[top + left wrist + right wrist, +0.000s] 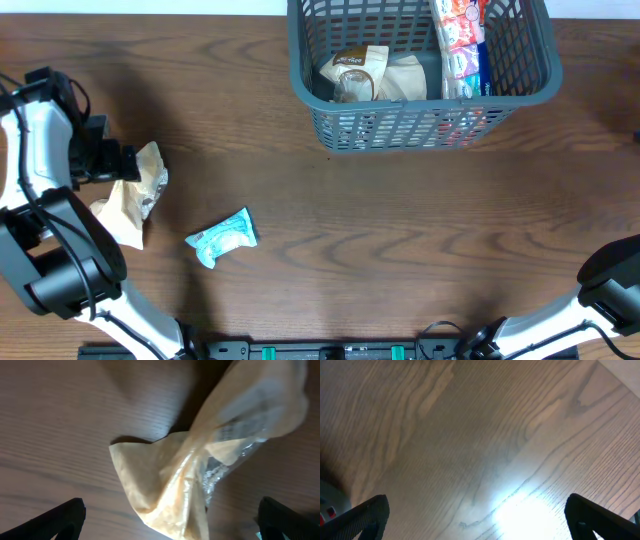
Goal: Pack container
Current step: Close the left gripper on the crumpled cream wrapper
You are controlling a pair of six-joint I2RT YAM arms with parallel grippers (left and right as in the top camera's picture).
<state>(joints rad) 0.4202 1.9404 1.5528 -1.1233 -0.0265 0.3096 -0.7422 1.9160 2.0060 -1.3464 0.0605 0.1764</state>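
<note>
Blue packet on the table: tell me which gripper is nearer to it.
Left. The left gripper is open over the tan packet just left of the blue packet; the right gripper is over bare table, its arm far off at the right edge.

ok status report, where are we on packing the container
Left gripper open, above beige packet. Right gripper open, over bare table. Container holds several packets; blue packet out on table. Nothing blocking the container.

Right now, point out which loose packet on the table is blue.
The light-blue packet, lying alone near mid-table; the other loose one, the tan packet by the left gripper, is not.
</note>
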